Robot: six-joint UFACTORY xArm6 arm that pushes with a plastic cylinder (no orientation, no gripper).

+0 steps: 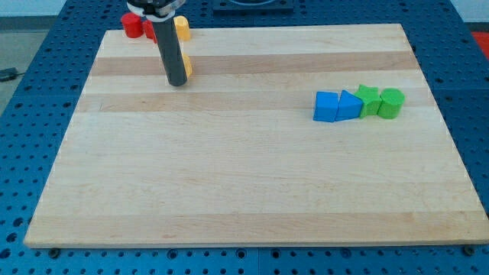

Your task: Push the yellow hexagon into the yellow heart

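With my tip point(177, 82) touching the near side of a yellow block point(186, 66), likely the hexagon, far-left on the board point(244, 183), the push is underway. No gripper: nothing grasped. Next: drive it farther, toward the yellow block point(182, 28) beside the red blocks point(134, 24).

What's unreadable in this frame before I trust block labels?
- Yellow block beside my tip: the rod hides most of it; shape unclear.
- Upper yellow block: partly behind the rod, shape uncertain.
- Red blocks: the arm covers them at the view's top; count unclear.
- Contact between tip and yellow block: not readable.
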